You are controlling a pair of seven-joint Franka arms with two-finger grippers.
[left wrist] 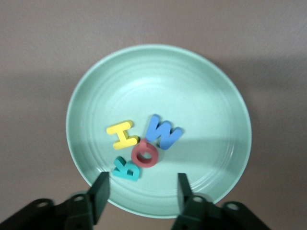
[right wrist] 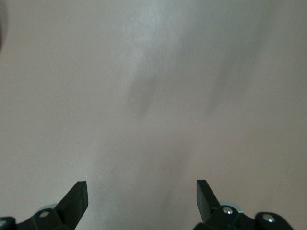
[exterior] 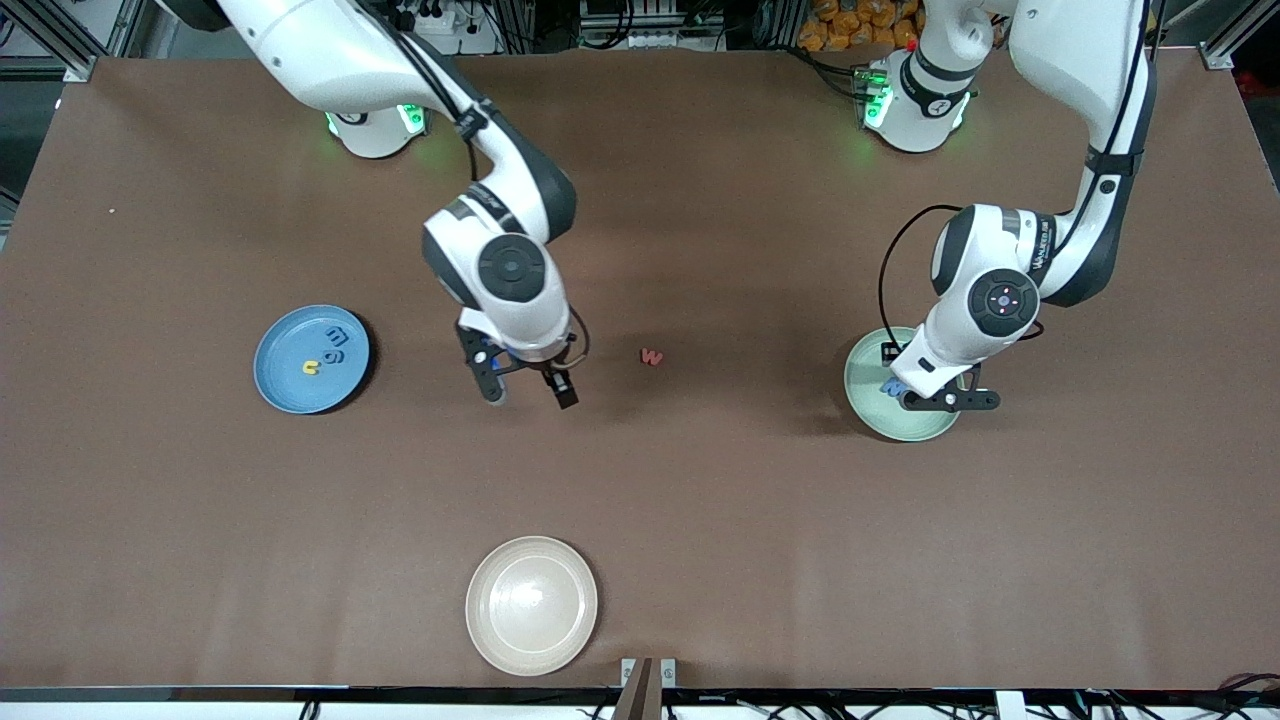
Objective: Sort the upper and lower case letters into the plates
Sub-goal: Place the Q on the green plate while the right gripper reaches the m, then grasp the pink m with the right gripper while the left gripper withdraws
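Observation:
The mint green plate (left wrist: 201, 91) holds a yellow H (left wrist: 123, 134), a blue M (left wrist: 163, 132), a red O (left wrist: 145, 154) and a teal R (left wrist: 126, 168). My left gripper (left wrist: 142, 189) hangs open just above that plate (exterior: 862, 385), with nothing between its fingers. The sky blue plate (exterior: 285, 385) toward the right arm's end carries a blue m (exterior: 338, 333), a second blue letter (exterior: 333, 352) and a yellow one (exterior: 312, 367). A small red w (exterior: 652, 356) lies on the bare table between the plates. My right gripper (exterior: 530, 392) is open and empty over bare table beside the w.
A cream-beige plate (exterior: 532, 604) sits near the table's front edge, nearer the camera than my right gripper. The right wrist view shows only brown tabletop (right wrist: 153, 96) under the open gripper (right wrist: 140, 191).

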